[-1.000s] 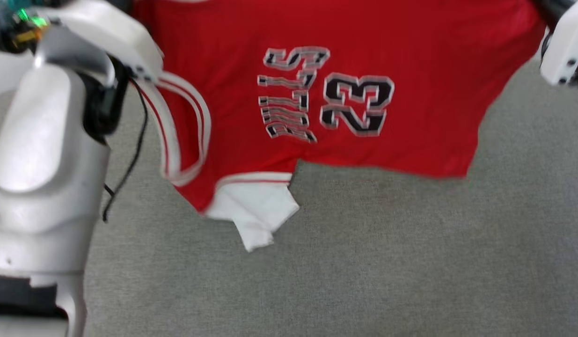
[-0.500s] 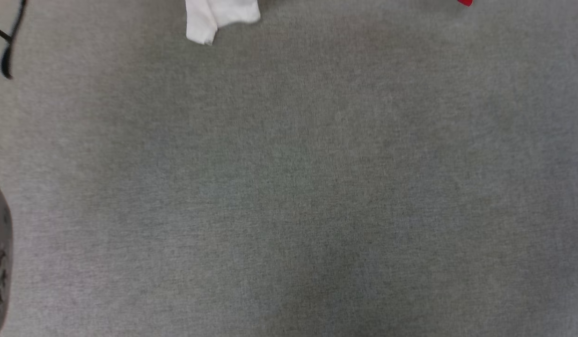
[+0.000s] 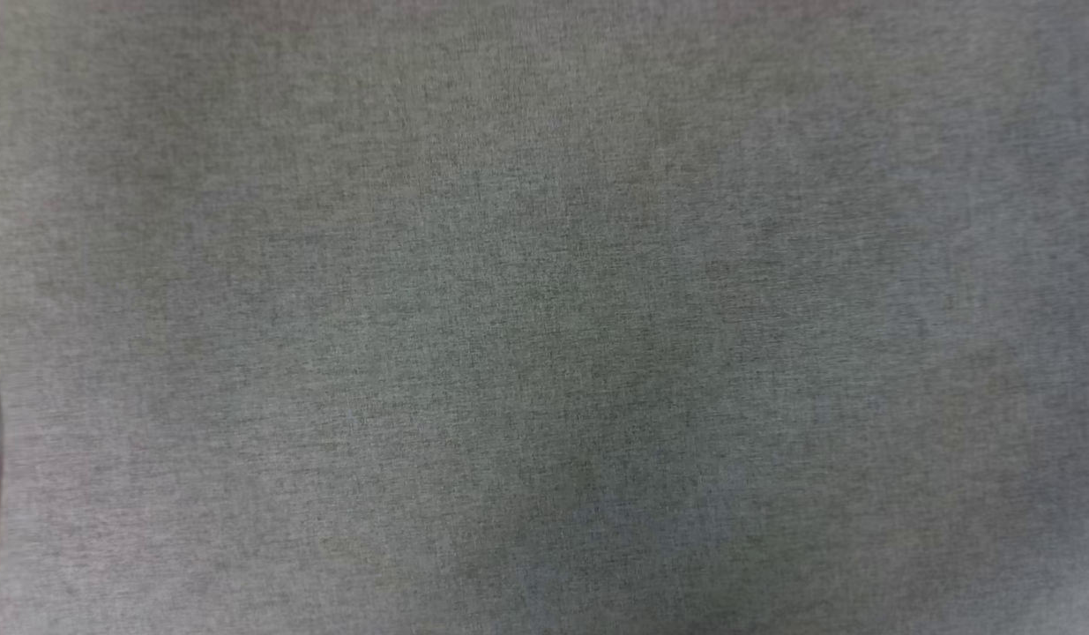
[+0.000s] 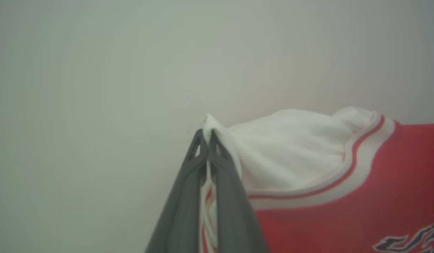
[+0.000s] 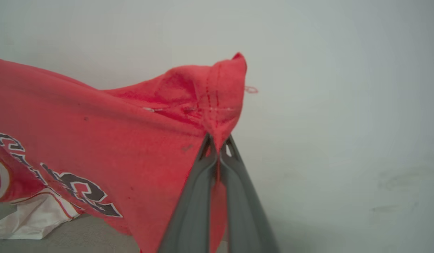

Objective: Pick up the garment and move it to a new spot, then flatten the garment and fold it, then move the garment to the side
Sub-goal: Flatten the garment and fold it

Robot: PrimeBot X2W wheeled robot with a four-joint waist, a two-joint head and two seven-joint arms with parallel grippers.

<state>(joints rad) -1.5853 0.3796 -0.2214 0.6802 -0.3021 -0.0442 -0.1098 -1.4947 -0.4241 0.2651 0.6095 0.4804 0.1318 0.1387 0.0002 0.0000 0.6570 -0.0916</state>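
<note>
Fingers (image 4: 183, 207) of the left gripper (image 4: 206, 135) pinched shut on a white sleeve corner of the garment (image 4: 361, 196); right gripper (image 5: 218, 142) clamped on a red hem corner. Hung lengthwise between both above the grey carpet (image 5: 79, 240), lowest white panel seemingly resting on it.

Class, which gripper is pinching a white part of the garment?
The left gripper: it clamps a white panel of the garment, while the right gripper clamps a plain red corner.

The garment (image 4: 343, 211) spans left gripper (image 4: 206, 135) to right gripper (image 5: 218, 140).
</note>
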